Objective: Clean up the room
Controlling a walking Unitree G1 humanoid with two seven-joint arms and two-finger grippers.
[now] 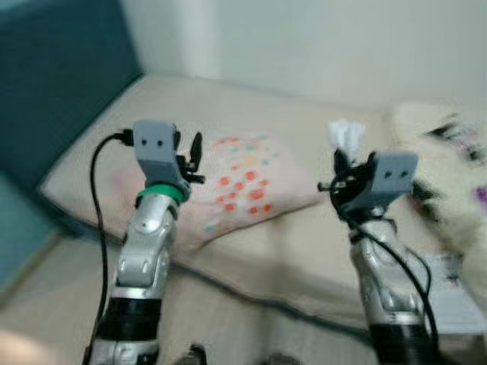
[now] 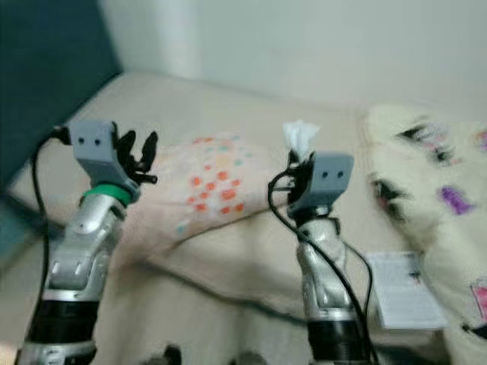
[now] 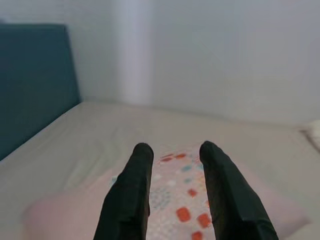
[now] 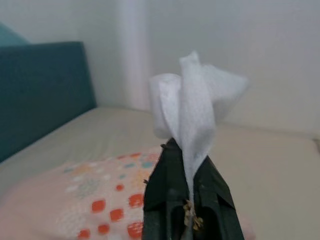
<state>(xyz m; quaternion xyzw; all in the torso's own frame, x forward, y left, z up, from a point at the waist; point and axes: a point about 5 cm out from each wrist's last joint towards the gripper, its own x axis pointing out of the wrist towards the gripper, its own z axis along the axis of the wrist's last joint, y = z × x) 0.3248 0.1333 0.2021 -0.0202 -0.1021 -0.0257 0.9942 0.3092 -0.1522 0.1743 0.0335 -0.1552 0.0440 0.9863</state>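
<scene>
At the bottom of the left eye view both silver arms rise over the bed point(image 1: 304, 266). Right of centre, the right gripper point(image 4: 186, 165) is pinched on a crumpled white tissue point(image 4: 192, 107), held up in the air with most of it loose above the fingertips. Left of centre, the left gripper point(image 3: 172, 160) is parted a little and empty. Beyond them, mid-frame, lies a spotted pillow point(image 1: 240, 179); a fluffy blanket point(image 2: 426, 175) fills the right edge. With so little tissue clamped, a jolt while walking could likely shake it free onto the bedding.

Head cams downward over bed point(image 1: 304, 251); wrist cams toward wall point(image 3: 225, 55).
</scene>
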